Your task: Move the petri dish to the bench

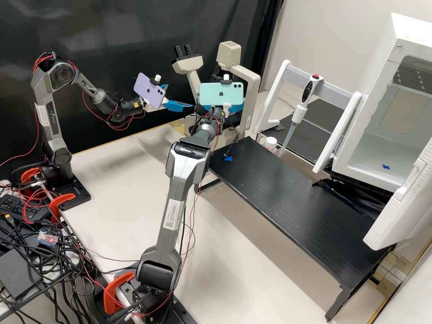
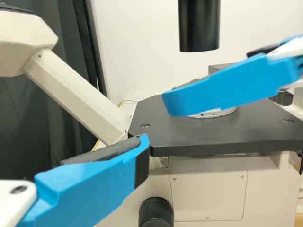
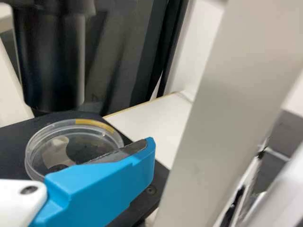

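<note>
Pale tabletop (image 1: 135, 166) runs under both arms, with a low black shelf (image 1: 288, 193) standing on it. Reaching over from the nearer arm, the right gripper (image 1: 236, 107) is released, its fingers apart, low at the microscope (image 1: 247, 85). Just beyond its blue finger (image 3: 104, 189), which covers part of the near rim in the right wrist view, the petri dish (image 3: 71, 137) lies flat on the black stage (image 2: 236, 130); whether they touch, I cannot tell. Farther back, the left gripper (image 1: 181, 96) is unclenched too, beside the stage, before a dark curtain (image 1: 112, 36)
</note>
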### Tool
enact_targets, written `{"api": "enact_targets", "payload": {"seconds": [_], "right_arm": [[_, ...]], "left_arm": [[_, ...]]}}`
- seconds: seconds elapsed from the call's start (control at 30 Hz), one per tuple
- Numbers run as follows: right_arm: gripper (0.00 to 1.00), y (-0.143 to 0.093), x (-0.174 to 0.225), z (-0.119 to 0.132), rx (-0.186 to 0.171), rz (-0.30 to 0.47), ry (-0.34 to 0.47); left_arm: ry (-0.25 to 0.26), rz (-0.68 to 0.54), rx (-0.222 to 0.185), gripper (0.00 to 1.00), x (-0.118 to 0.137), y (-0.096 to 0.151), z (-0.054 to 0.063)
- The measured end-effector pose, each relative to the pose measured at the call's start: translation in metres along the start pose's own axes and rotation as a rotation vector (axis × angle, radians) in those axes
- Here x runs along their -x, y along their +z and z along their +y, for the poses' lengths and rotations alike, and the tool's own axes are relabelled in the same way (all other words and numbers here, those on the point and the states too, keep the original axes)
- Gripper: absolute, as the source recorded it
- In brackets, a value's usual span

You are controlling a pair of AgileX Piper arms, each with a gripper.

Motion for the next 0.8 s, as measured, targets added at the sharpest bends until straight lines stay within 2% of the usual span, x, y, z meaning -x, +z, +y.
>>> {"api": "enact_targets", "payload": {"seconds": [0.27,0.4,0.43,0.57,0.7,0.8], "right_arm": [[1.00,0.000,-0.003,-0.008,-0.062,-0.016,0.004],[1.00,0.002,-0.005,-0.018,-0.066,-0.036,0.013],[1.00,0.004,-0.006,-0.022,-0.051,-0.044,0.012],[1.00,0.011,-0.007,-0.031,-0.081,-0.068,0.051],[1.00,0.014,-0.006,-0.036,-0.093,-0.079,0.089],[1.00,0.017,-0.006,-0.042,-0.078,-0.083,0.095]], "left_arm": [[0.000,0.000,0.000,1.00,0.000,0.000,0.000],[0.000,0.000,0.000,1.00,0.000,0.000,0.000],[0.000,0.000,0.000,1.00,0.000,0.000,0.000],[0.000,0.000,0.000,1.00,0.000,0.000,0.000],[0.000,0.000,0.000,1.00,0.000,0.000,0.000],[0.000,0.000,0.000,1.00,0.000,0.000,0.000]]}}
